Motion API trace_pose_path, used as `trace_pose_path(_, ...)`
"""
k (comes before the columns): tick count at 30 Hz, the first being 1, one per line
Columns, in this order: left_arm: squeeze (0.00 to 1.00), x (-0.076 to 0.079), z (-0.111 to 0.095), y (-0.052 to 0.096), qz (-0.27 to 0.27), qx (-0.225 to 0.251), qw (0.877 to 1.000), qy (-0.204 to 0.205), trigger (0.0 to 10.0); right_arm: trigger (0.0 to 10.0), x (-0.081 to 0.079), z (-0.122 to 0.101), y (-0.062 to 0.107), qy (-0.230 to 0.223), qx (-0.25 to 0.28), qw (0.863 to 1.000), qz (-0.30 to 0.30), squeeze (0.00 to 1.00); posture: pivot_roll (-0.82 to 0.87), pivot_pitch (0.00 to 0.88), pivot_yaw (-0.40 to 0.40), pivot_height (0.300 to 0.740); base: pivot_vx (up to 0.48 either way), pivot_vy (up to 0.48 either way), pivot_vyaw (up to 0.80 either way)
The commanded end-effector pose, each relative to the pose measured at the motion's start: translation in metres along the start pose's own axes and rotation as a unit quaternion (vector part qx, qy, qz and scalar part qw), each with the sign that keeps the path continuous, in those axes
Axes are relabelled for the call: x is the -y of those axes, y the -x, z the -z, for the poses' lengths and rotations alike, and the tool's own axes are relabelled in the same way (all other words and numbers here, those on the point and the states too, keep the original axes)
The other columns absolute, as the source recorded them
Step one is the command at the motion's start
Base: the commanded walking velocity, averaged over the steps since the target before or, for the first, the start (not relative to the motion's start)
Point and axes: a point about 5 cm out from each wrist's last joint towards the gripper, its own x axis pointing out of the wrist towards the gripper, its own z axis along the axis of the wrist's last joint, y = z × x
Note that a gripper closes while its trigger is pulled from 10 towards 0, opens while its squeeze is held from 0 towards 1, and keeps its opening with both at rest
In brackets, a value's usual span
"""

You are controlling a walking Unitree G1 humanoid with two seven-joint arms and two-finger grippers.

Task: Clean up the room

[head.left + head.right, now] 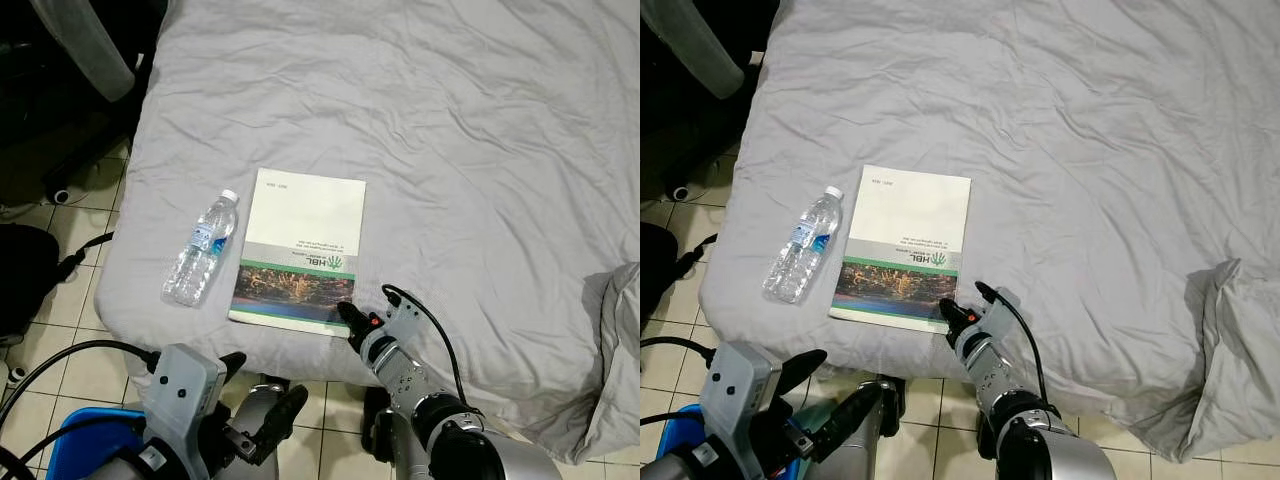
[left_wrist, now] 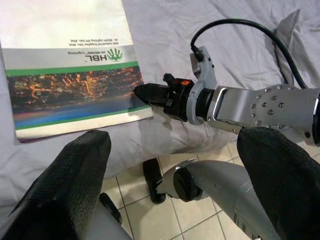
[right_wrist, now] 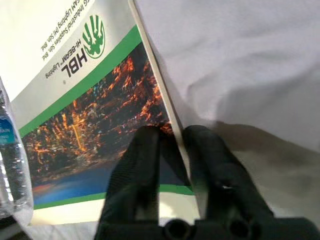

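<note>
A book (image 1: 300, 240) with a white and green cover and a city-lights photo lies flat near the front edge of the grey bed (image 1: 450, 150). To its left lies a clear water bottle (image 1: 203, 250) on its side. My right gripper (image 1: 347, 312) is at the book's near right corner. Its fingers (image 3: 145, 150) are slightly open, straddling the book's edge. My left gripper (image 1: 268, 376) hangs low in front of the bed above the tiles. It is open, with nothing between its fingers (image 2: 75, 185).
A crumpled grey blanket (image 1: 620, 340) is bunched at the bed's right front. A blue bin (image 1: 75, 430) stands on the tiled floor at the lower left. A black bag (image 1: 20, 280) and a chair (image 1: 90, 50) stand left of the bed.
</note>
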Motion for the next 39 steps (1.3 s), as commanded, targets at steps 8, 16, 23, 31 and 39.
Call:
trace_pose_path(8, 0.00, 0.010, 0.001, 0.003, 0.015, -0.004, 1.000, 0.004, 10.0, 0.0, -0.012, 0.037, 0.001, -0.106, -0.041, 0.994, -0.004, 0.00, 0.36, 0.647, 0.025, 0.740, 0.000, 0.000, 0.00)
trace_pose_path(16, 0.00, 0.002, 0.009, -0.012, 0.003, 0.000, 1.000, -0.004, 10.0, 0.0, -0.013, -0.005, -0.006, -0.072, 0.014, 0.997, -0.013, 0.00, 0.31, 0.559, -0.028, 0.740, 0.000, 0.000, 0.00)
trace_pose_path(23, 0.00, -0.036, 0.048, -0.050, -0.109, -0.004, 0.994, -0.002, 10.0, 0.0, -0.018, -0.100, 0.000, 0.199, 0.133, 0.971, -0.026, 0.00, 0.18, 0.281, -0.122, 0.740, 0.000, 0.000, 0.00)
trace_pose_path(31, 0.00, -0.069, 0.050, -0.086, -0.177, 0.025, 0.983, -0.040, 10.0, 0.0, -0.015, -0.152, 0.021, 0.327, 0.243, 0.913, 0.015, 0.00, 0.13, 0.021, -0.119, 0.740, 0.000, 0.000, 0.00)
trace_pose_path(39, 0.00, -0.103, 0.040, -0.104, -0.245, 0.086, 0.964, -0.059, 10.0, 0.0, 0.014, -0.137, 0.074, 0.435, 0.328, 0.837, 0.048, 0.00, 0.06, 0.000, -0.071, 0.740, 0.000, 0.000, 0.00)
